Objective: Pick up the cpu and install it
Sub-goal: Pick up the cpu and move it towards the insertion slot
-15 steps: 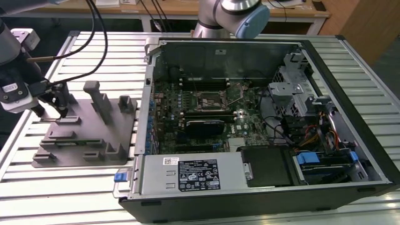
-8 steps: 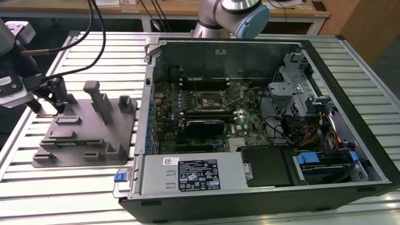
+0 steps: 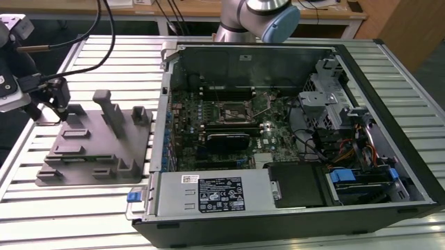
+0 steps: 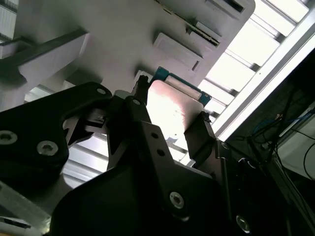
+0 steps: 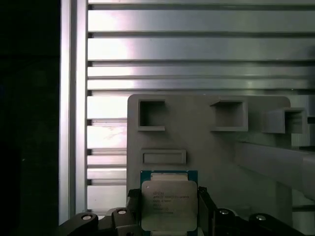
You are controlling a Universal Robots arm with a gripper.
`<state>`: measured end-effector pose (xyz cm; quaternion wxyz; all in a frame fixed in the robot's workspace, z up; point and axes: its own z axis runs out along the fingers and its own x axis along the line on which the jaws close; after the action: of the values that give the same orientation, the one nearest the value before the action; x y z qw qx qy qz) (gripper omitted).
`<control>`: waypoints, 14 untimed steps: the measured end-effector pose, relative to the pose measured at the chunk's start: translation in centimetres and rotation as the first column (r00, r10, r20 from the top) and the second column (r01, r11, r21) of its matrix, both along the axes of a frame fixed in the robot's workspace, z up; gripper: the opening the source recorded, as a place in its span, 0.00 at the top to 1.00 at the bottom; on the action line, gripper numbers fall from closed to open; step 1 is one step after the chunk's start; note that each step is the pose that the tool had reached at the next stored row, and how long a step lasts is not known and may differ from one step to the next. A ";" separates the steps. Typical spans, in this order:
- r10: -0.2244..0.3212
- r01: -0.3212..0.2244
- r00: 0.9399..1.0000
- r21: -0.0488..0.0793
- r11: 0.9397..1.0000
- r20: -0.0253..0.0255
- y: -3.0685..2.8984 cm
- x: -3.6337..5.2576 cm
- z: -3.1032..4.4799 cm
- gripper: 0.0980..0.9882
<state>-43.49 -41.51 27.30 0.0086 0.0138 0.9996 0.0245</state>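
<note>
The cpu (image 5: pixel 169 204) (image 4: pixel 173 105) is a flat square chip with a silvery top on a green board. It is held above a corner of the grey plastic tray (image 3: pixel 97 151) (image 5: pixel 211 147). My gripper (image 3: pixel 62 115) (image 5: pixel 169 209) (image 4: pixel 171 117) stands over that corner, at the exterior view's left. In both wrist views its black fingers (image 5: pixel 205 205) (image 4: pixel 199 135) press against two opposite sides of the chip. In the exterior view the chip shows between the gripper's fingers. The open socket (image 3: pixel 232 110) sits on the motherboard inside the computer case (image 3: pixel 292 130).
The tray carries upright posts (image 3: pixel 111 112) and raised blocks near the gripper. The case's raised side wall (image 3: pixel 165 104) stands between tray and motherboard. A power supply (image 3: pixel 208 192), drive cage (image 3: pixel 326 94) and cables crowd the case. The table (image 3: pixel 62 208) is slatted aluminium.
</note>
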 end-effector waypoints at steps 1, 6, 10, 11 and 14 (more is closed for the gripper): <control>0.000 0.000 1.000 0.000 1.000 0.000 0.00 0.00 0.25 0.50; 0.000 0.000 1.000 0.000 1.000 0.000 0.00 0.00 1.59 0.50; 0.000 0.000 1.000 0.000 1.000 0.000 0.00 0.00 2.74 0.50; 0.000 0.000 1.000 0.000 1.000 0.000 0.00 0.00 3.04 0.50; 0.000 0.000 1.000 0.000 1.000 0.000 0.00 0.00 3.97 0.50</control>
<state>-43.49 -41.50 31.27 0.0086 0.0138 0.9996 0.0245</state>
